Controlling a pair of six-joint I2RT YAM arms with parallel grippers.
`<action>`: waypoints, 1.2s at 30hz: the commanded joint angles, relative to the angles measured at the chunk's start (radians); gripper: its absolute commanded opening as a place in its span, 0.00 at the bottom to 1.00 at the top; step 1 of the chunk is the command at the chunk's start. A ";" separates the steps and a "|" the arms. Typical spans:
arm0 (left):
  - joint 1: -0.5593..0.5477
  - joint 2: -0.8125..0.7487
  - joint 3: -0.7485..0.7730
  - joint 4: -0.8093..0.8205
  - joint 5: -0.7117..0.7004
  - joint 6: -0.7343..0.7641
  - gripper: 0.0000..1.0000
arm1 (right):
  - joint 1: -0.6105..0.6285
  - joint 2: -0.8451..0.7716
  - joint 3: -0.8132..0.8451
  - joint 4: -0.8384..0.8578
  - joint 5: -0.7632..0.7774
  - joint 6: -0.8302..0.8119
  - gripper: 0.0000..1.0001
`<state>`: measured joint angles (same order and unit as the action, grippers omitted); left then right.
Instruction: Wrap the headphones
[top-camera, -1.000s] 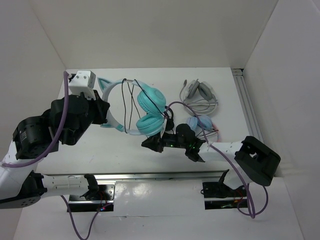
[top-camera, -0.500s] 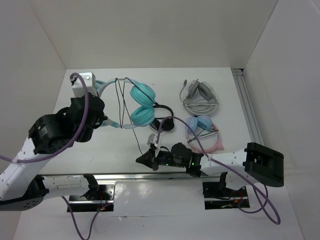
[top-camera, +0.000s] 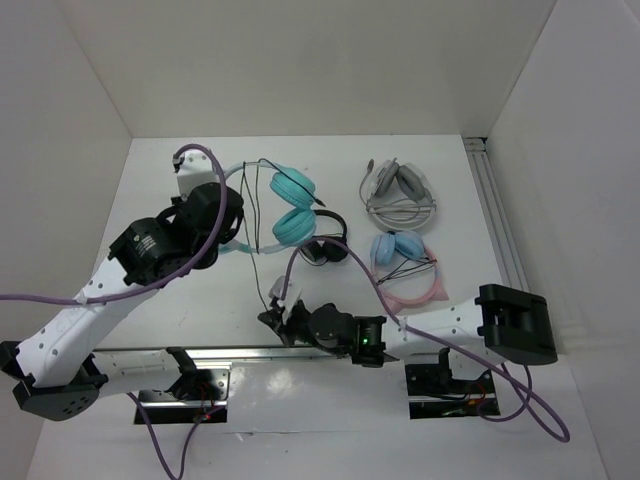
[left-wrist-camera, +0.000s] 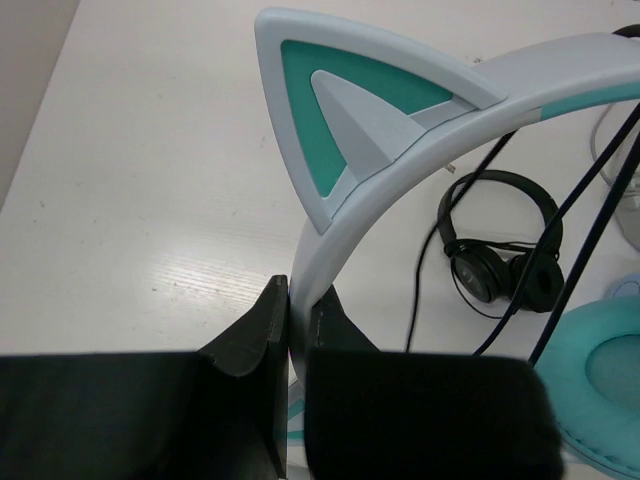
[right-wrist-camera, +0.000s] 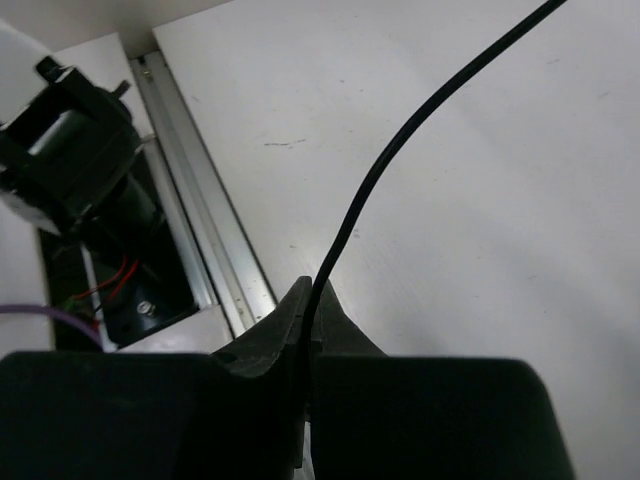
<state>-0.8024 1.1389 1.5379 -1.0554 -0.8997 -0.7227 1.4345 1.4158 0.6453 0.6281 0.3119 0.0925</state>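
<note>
White desk (top-camera: 470, 200): the headphones (top-camera: 292, 205) sit toward 11 o'clock, their headband clamped in the left hand (left-wrist-camera: 297, 305). The right hand (right-wrist-camera: 309, 322) (near 6 o'clock) pinches their thin black cable (right-wrist-camera: 400, 150).

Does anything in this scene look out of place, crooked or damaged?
Nothing looks damaged or spilled. The only unusual thing is the thin black cable: it runs stretched from the headphones to the right gripper, which pinches it, while the left gripper clamps the headband. That fits wrapping work.
</note>
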 joint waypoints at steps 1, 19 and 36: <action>0.009 -0.037 -0.013 0.181 0.042 -0.058 0.00 | 0.006 0.047 0.097 -0.120 0.150 -0.020 0.00; 0.081 -0.007 -0.160 0.204 -0.033 0.023 0.00 | 0.188 -0.129 0.247 -0.396 0.269 -0.132 0.00; -0.076 -0.005 -0.332 0.227 0.220 0.434 0.00 | 0.227 -0.129 0.488 -0.858 0.495 -0.428 0.00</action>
<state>-0.8593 1.1568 1.2190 -0.8753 -0.6872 -0.3424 1.6310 1.3159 1.0744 -0.1497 0.7212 -0.2737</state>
